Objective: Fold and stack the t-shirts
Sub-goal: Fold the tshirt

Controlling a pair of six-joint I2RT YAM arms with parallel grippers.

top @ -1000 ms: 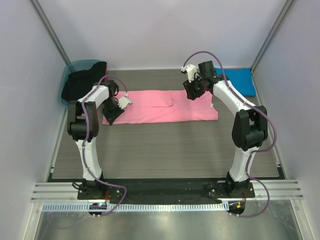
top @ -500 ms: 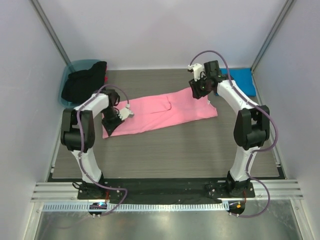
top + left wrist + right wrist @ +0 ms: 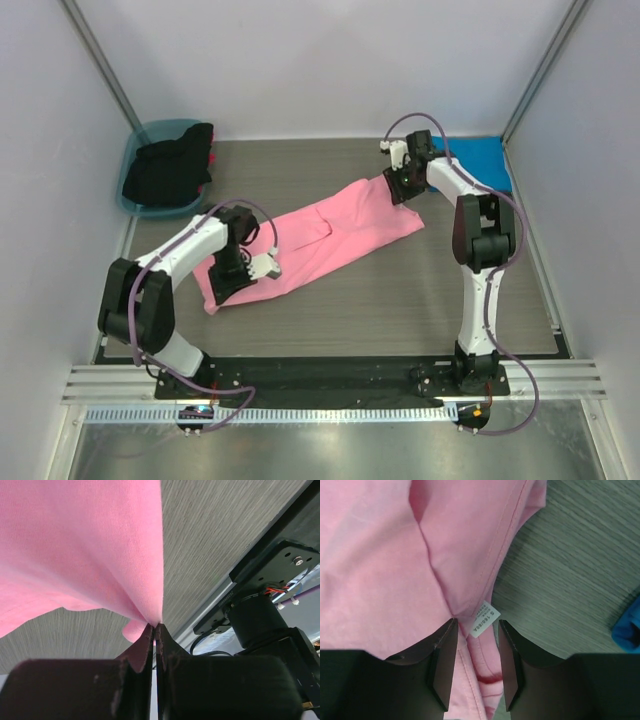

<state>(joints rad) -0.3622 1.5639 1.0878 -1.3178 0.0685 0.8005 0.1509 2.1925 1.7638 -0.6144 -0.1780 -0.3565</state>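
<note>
Above the arms: bubblegum-pink cloth t-shirt (image 3: 330,232) lies slantwise on grey wood-grain worktop (image 3: 400,300); left fingers (image 3: 226,286) at its near-left end, right fingers (image 3: 399,187) at its far-right end; bright blue cloth t-shirt (image 3: 480,160) far right.
Left wrist: left fingers (image 3: 142,647) pressed together, pinching the pink edge (image 3: 90,545).
Right wrist: right fingers (image 3: 442,655) partway apart, pink hem (image 3: 380,580) and white label (image 3: 484,618) between; grip cannot be told.

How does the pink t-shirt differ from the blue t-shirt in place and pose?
The pink t-shirt lies stretched slantwise across the middle of the table; the blue t-shirt lies flat in the far right corner. The left gripper pinches the pink t-shirt's near corner; no gripper touches the blue t-shirt. Both are plain cloth of one colour.
</note>
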